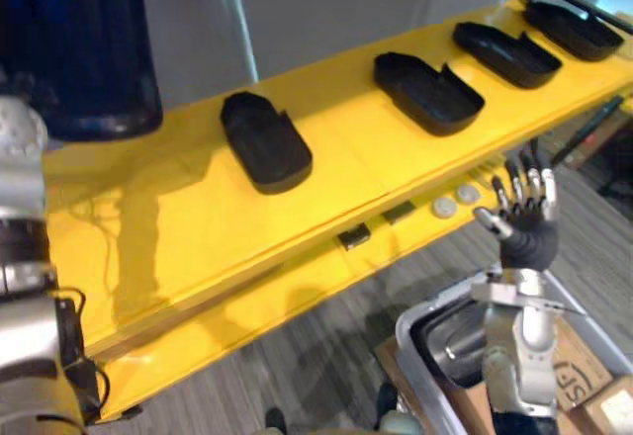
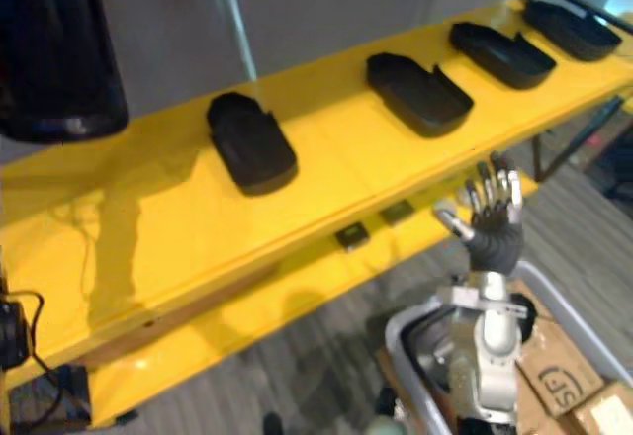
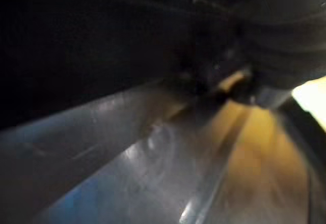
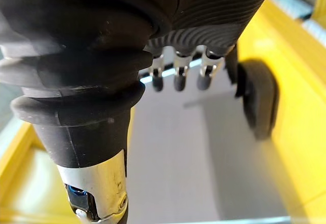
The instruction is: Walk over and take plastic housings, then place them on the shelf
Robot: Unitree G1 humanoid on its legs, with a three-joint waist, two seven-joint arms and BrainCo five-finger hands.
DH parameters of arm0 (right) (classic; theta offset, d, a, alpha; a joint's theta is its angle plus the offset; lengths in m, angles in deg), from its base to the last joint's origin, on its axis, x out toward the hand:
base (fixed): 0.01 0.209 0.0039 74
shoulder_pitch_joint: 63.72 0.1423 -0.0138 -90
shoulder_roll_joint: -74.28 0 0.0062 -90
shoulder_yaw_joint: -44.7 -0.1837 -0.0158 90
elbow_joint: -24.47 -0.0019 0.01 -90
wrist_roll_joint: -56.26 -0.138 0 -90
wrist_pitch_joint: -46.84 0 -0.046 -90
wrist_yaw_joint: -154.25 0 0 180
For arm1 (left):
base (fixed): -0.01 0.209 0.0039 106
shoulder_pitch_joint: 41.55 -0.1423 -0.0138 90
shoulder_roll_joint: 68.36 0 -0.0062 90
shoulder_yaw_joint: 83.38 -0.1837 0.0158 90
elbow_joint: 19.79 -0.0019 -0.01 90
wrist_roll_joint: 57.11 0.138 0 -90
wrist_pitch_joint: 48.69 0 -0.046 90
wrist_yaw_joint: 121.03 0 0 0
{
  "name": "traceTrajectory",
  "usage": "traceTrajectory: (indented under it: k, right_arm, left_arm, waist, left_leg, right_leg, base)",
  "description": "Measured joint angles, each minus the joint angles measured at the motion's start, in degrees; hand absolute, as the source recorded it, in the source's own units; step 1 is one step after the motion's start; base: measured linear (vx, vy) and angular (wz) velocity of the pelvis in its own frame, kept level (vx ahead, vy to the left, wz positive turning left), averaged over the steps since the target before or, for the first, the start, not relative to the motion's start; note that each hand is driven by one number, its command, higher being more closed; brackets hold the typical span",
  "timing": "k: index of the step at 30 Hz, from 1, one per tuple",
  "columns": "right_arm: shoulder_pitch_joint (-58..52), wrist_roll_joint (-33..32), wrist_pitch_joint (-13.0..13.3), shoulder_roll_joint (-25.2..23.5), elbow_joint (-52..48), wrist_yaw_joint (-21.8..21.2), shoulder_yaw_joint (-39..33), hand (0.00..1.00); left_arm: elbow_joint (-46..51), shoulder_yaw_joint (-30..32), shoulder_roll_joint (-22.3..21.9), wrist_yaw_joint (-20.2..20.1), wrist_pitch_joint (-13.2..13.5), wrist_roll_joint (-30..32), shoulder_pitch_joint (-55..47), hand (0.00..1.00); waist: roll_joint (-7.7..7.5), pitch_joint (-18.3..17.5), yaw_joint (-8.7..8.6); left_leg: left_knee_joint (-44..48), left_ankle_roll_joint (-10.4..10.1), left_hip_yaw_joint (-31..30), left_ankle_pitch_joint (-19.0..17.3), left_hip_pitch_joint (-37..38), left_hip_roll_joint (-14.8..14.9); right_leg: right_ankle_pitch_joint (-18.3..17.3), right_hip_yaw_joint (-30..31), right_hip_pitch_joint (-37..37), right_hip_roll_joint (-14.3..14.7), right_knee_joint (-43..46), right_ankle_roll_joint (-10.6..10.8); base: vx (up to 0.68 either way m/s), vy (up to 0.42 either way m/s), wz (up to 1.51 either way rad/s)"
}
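Several black plastic housings lie in a row on the yellow shelf (image 1: 178, 217): one at the middle left (image 1: 265, 143), one further right (image 1: 427, 92), and two more (image 1: 506, 53) (image 1: 574, 28) towards the far right end. My right hand (image 1: 524, 208) is raised in front of the shelf's front edge, fingers straight and spread, holding nothing. It stands below and to the right of the second housing, apart from all of them. In the right wrist view its fingers (image 4: 175, 76) point towards a plain grey area. My left hand's dark cover (image 3: 285, 40) shows close to a grey surface.
A lower yellow ledge carries two white discs (image 1: 455, 201) and small dark clips (image 1: 354, 235). A grey bin (image 1: 420, 341) and cardboard boxes (image 1: 593, 381) stand on the floor under my right arm. My left hand holds up a black plastic housing above the shelf's left end.
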Motion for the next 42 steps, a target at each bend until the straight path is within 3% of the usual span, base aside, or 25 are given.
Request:
traceTrajectory:
  k: [4, 7, 17, 39, 42]
  right_arm:
    - [0.8, 0.0, 0.0, -1.0, -0.3, 0.1, 1.6, 0.00]
    - [0.1, 0.8, 0.0, -1.3, -2.5, 0.0, 3.0, 0.00]
    - [-6.2, 1.7, 0.1, -3.3, -3.9, -0.3, 4.4, 0.00]
    - [-9.4, 1.7, -0.2, -3.3, -3.7, -2.5, 9.2, 0.00]
    - [-9.5, 1.7, -0.3, -3.3, -3.6, -2.5, 9.5, 0.00]
  left_arm:
    - [-11.4, -6.2, 0.6, -3.0, -0.5, -0.3, 8.2, 1.00]
    - [-18.7, -7.9, 0.6, -5.1, -2.8, -0.1, 10.5, 1.00]
    - [-24.2, -7.7, 2.6, -6.5, -5.6, 0.9, 18.2, 1.00]
    - [-29.4, -4.5, 3.9, -8.5, -9.0, 4.9, 15.9, 1.00]
    - [-29.8, -4.5, 3.9, -8.5, -9.3, 4.9, 15.7, 1.00]
  waist:
    - [-0.78, 5.9, -0.41]
    - [-0.76, 8.5, -0.53]
    - [-1.14, 10.8, -0.14]
    - [-1.35, 11.8, -0.02]
    - [-1.98, 12.1, 0.23]
  left_leg:
    - [5.1, 0.2, 0.0, -1.1, -4.1, 0.7]
    - [6.4, 0.0, 0.1, -1.3, -6.4, 1.5]
    - [6.6, 0.0, 0.2, -1.3, -7.7, 2.3]
    - [6.4, 0.0, 1.4, -1.3, -8.5, 2.9]
    - [6.4, 0.0, 1.4, -1.3, -8.5, 3.0]
  right_leg:
    - [-3.0, 0.6, -4.2, -0.9, 6.0, -0.4]
    - [-3.3, 0.8, -6.8, -0.3, 7.8, -0.8]
    - [-3.3, 0.9, -8.1, 0.1, 8.1, -0.9]
    - [-2.8, 1.0, -7.7, 1.0, 4.8, -0.8]
    - [-2.7, 1.0, -7.6, 1.1, 4.6, -0.8]
  base:
    - [-0.10, -0.045, 0.06]
    - [-0.10, -0.054, -0.02]
    - [-0.01, -0.008, 0.00]
    - [0.02, 0.006, -0.01]
    - [0.00, 0.000, 0.00]
